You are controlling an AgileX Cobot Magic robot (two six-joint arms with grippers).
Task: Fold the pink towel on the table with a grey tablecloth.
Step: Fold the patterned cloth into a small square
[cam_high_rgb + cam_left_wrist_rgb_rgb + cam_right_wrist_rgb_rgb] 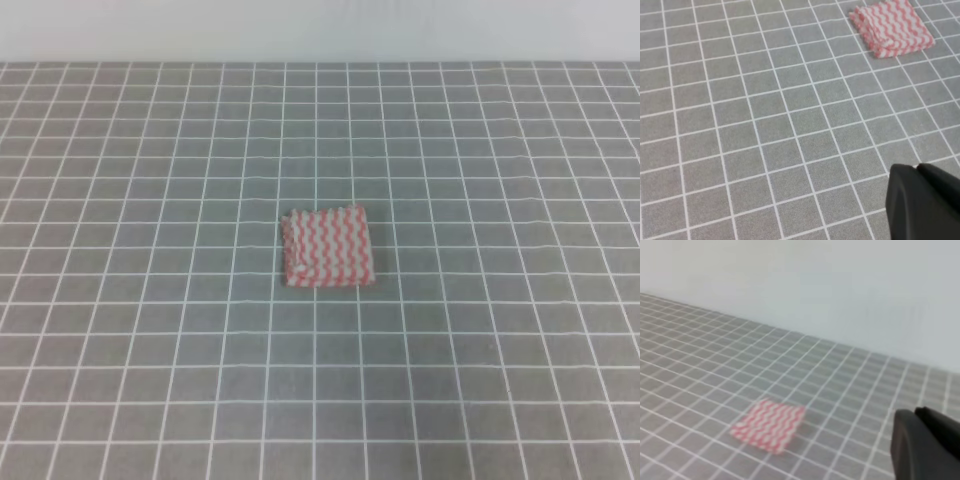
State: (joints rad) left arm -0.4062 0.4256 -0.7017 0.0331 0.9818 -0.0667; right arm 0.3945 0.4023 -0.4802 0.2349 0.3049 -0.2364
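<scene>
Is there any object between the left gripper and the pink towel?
No. Only bare grey tablecloth lies between the left gripper and the pink towel.

Pink towel [328, 247]: thin woven cloth, matt, pink-and-white wavy stripes, serrated edges, stacked layers visible in left wrist view. Surface with grey tablecloth [150, 330]: matt cloth, fine-grained, slightly speckled, thin white printed grid. Left gripper [925, 205] and right gripper [927, 445]: black, smooth, faintly satin, plastic-looking.
</scene>
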